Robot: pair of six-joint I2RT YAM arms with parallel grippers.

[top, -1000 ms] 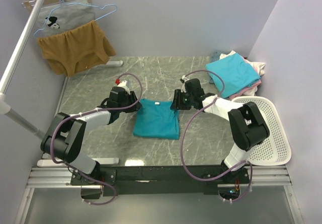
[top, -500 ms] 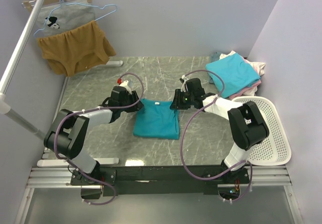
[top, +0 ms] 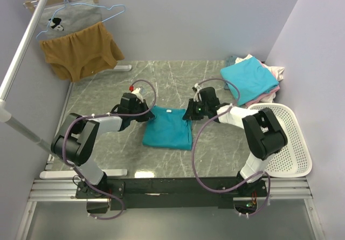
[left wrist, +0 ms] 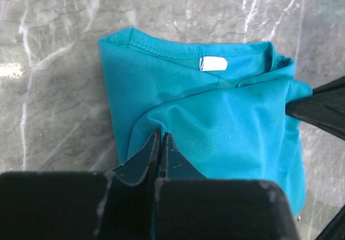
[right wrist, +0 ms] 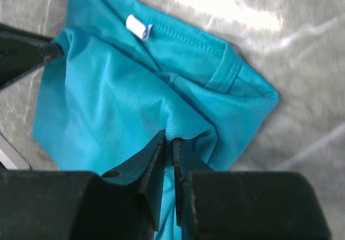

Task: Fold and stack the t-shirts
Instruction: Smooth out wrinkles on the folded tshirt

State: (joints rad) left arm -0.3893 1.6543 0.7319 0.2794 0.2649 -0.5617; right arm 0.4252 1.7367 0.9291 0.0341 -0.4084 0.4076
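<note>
From above, the half-folded teal cotton t-shirt lies mid-frame on the grey marbled tabletop. The left fingers and right fingers sit at its upper corners, likely to fold the collar end over. A turquoise-topped pile of folded shirts waits upper right.

The left wrist view shows its fingers pinched tight on a fabric ridge.

The right wrist view matches: its fingers are narrow, with cloth nipped between them.

Two end effectors, one teal t-shirt, one basket, two hung garments
</note>
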